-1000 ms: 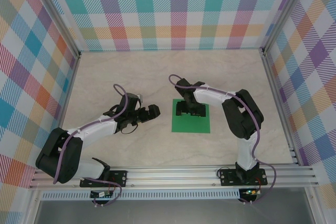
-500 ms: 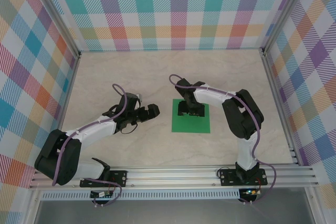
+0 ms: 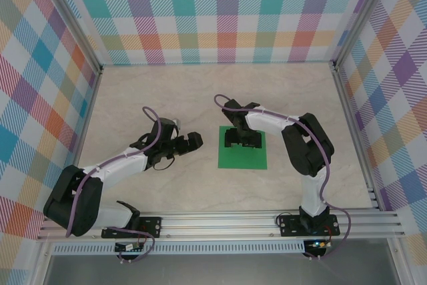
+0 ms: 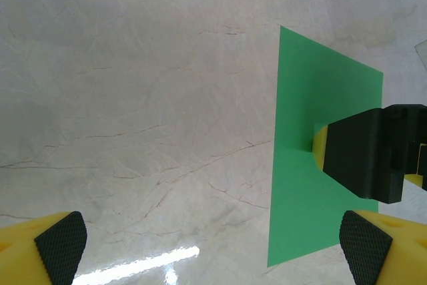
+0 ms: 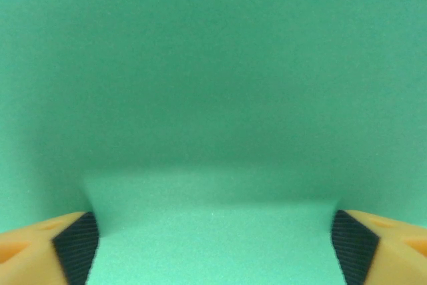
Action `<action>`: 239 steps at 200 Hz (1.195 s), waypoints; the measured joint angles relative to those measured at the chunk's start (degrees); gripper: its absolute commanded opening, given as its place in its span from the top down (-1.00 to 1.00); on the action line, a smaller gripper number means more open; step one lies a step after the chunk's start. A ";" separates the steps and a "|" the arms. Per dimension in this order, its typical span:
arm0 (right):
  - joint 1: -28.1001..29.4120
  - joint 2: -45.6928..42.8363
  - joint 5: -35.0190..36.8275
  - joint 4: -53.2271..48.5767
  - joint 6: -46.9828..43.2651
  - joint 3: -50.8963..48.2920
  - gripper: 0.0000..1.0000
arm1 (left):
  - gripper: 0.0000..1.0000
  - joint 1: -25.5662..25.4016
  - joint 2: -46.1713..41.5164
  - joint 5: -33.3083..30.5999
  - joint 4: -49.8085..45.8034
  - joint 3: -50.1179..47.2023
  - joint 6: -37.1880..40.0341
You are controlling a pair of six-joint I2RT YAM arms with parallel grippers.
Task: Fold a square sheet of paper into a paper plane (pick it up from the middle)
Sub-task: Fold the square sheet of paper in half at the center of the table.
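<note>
The square sheet of paper [image 3: 244, 157] is plain green and lies flat on the table in the middle. My right gripper [image 3: 241, 139] points down onto its far half. In the right wrist view its jaws [image 5: 213, 245] stand wide apart, and the green paper [image 5: 213, 85] spreads flat between the dark pads [image 5: 77, 248]; nothing is pinched. My left gripper [image 3: 195, 141] hovers open just left of the sheet. In the left wrist view, the sheet [image 4: 310, 211] lies ahead to the right of the left gripper [image 4: 213, 248], with the right gripper's black body [image 4: 370, 155] resting on it.
The pale marble-patterned tabletop [image 3: 167, 98] is boxed in by checked walls [image 3: 220, 11] at the back and both sides. An aluminium rail [image 3: 220, 221] carrying both arm bases runs along the near edge.
The right gripper's jaws drew in slightly on the sheet half a second ago and stand wide again. The sheet and the left arm have stayed put.
</note>
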 measured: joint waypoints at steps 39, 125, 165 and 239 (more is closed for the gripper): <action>0.00 0.31 -0.28 0.20 -0.11 0.00 -0.98 | -1.00 0.00 -0.22 -0.17 0.00 0.00 0.00; 0.17 0.00 -0.42 2.01 0.81 -1.31 -0.77 | -1.00 0.02 -0.24 -0.17 -0.02 0.00 -0.02; 0.55 0.07 -0.24 2.23 1.25 -1.20 -0.67 | -1.00 0.00 -0.24 -0.20 -0.02 0.00 -0.02; 0.74 0.04 -0.20 1.57 0.48 -0.52 -0.23 | -1.00 0.00 -0.24 -0.20 -0.33 0.00 -0.02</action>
